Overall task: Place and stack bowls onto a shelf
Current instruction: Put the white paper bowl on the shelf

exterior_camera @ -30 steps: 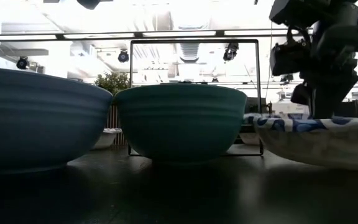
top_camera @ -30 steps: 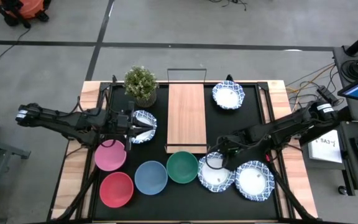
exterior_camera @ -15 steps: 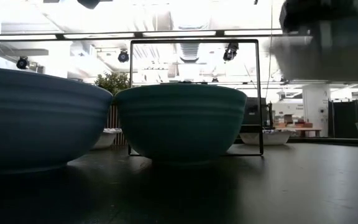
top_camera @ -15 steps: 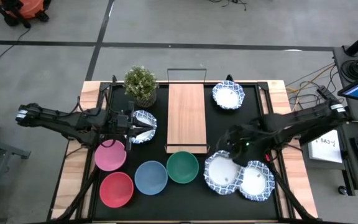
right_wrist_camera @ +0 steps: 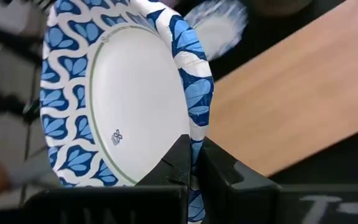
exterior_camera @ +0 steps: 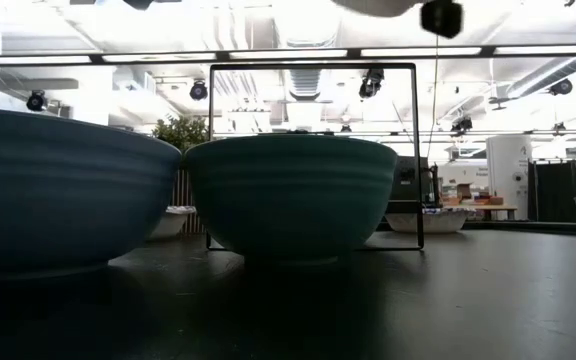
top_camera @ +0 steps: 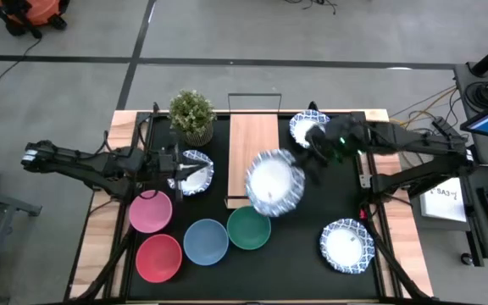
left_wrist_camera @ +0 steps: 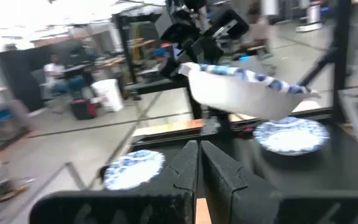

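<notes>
My right gripper (top_camera: pixel 303 161) is shut on a white bowl with a blue-patterned rim (top_camera: pixel 274 182), high over the near end of the wooden shelf (top_camera: pixel 252 144). My left gripper (top_camera: pixel 183 174) is shut in the left wrist view (left_wrist_camera: pixel 199 146) and stands at the left rim of another patterned bowl (top_camera: pixel 196 172). Pink (top_camera: pixel 151 212), red (top_camera: pixel 159 257), blue (top_camera: pixel 206 241) and green (top_camera: pixel 248 227) bowls rest on the mat's near part. One patterned bowl (top_camera: pixel 346 246) lies near right. Another (top_camera: pixel 305 127) lies far right, partly under the right arm. My right gripper pinches the scalloped rim (right_wrist_camera: pixel 197 118) of the patterned bowl between its two fingers. The fingers come from the table's far right. The bowl is lifted clear and tilted, its hollow (right_wrist_camera: pixel 135 106) facing up. My left gripper: I cannot tell whether it touches the bowl beside it.
A potted green plant (top_camera: pixel 191 114) stands at the mat's far left, beside the shelf. The shelf's black wire frame (exterior_camera: pixel 313 68) rises at its far end. Bare mat (top_camera: pixel 312 212) lies between the green bowl and the near-right patterned bowl.
My right gripper has risen from the mat's near right and swung toward the far left, carrying the patterned bowl. The bowl left its place beside the near-right bowl, is lifted clear and now hangs over the shelf's near end. The left arm has kept still.
</notes>
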Tool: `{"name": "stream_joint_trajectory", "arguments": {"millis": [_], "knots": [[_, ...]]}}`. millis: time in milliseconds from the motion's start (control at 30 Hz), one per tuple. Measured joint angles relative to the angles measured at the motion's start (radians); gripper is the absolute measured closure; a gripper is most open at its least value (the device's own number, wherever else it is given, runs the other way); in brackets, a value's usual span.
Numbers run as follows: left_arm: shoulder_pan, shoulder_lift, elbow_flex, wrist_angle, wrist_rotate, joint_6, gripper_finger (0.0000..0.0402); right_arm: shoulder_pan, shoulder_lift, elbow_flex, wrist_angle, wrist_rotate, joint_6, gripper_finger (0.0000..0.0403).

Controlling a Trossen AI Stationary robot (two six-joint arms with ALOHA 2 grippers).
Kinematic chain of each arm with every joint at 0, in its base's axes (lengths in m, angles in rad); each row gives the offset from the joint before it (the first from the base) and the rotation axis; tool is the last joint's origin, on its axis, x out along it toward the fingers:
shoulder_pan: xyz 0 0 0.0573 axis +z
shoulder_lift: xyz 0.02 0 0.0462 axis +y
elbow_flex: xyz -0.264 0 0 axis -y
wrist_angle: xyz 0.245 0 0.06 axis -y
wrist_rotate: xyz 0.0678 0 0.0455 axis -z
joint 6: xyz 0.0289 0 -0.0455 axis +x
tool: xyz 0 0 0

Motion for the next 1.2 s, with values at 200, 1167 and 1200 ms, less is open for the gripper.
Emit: {"name": "stream_joint_trajectory", "arguments": {"millis": [200, 1167, 1200], "knots": [[0.0, -0.022, 0.0, -0.07, -0.054, -0.004, 0.0402, -0.252, 0.178, 0.122, -0.066, -0.057, -0.091, 0.0394], [0.0, -0.11, 0.0, -0.205, -0.054, -0.08, 0.0402, -0.602, 0.723, 0.225, 0.094, -0.204, -0.279, 0.0394], [0.0, -0.11, 0.0, -0.205, -0.054, -0.08, 0.0402, -0.602, 0.726, 0.225, 0.101, -0.2, -0.281, 0.0394]]}}
